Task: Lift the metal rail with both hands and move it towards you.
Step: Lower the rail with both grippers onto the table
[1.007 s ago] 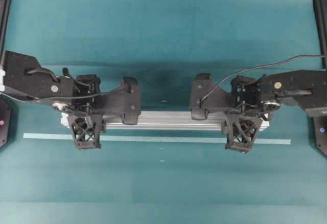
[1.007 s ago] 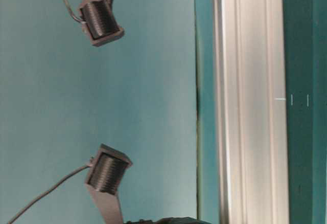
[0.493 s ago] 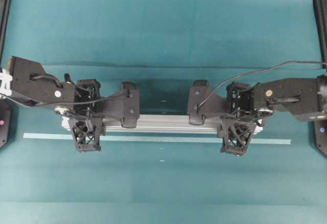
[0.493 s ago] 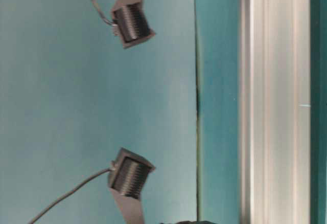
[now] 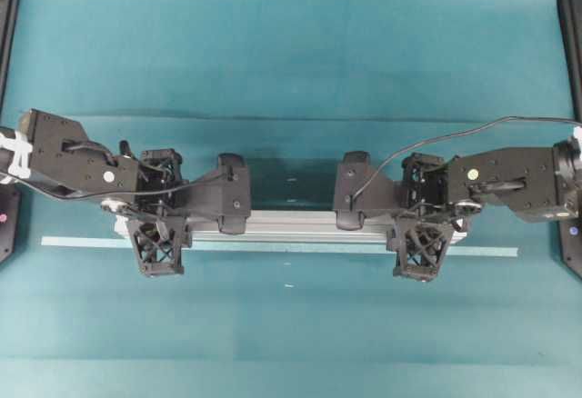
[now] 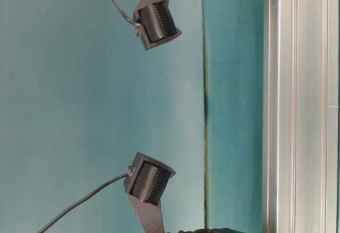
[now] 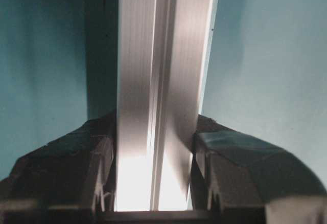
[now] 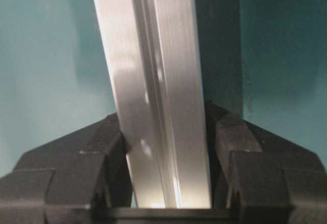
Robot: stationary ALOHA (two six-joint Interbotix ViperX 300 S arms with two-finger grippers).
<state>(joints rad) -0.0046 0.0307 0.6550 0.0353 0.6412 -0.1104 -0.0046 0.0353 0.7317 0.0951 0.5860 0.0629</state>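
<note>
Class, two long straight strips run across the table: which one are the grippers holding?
The metal rail: thick, silver, grooved, clamped by both grippers. The pale-blue tape strip lies flat and untouched.

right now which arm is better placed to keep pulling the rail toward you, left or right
Neither alone: both. The left gripper is shut on the metal rail near its left end, the right gripper near its right end. Each wrist view shows the fingers pressed against the rail's sides, so the grip is balanced.

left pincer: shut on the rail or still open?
Shut on the metal rail: in the left wrist view both fingers of the left pincer press its sides.
</note>
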